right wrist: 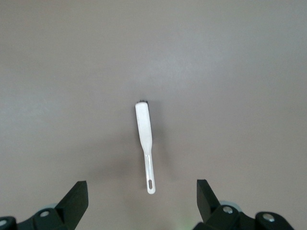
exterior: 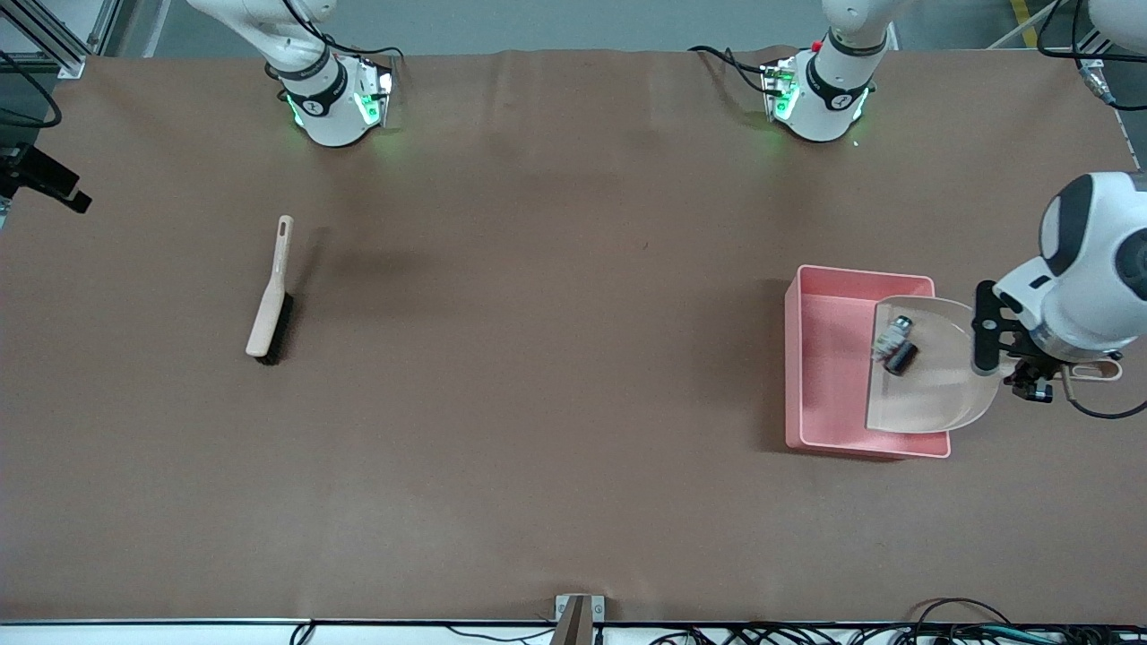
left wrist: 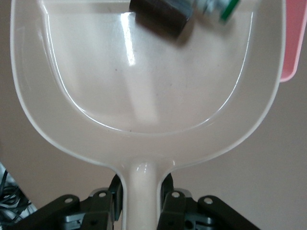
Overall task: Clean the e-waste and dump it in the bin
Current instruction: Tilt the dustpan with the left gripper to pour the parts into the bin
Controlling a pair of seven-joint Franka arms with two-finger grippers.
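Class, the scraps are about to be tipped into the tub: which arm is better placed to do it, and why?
The left. Its claw is shut on the dustpan handle, holding it over the pink tub with the scraps inside. The right claw is open, high above the brush.

surface: brown tabletop point(exterior: 556, 358), matte, faint creases, fills most of the frame | top edge: grey floor point(exterior: 573, 22) | upper left: aluminium frame rail point(exterior: 49, 36) | upper right: yellow floor line point(exterior: 1021, 13) | bottom edge: white strip with black cables point(exterior: 806, 634), small bracket point(exterior: 578, 614) at centre | light: even, soft shadows
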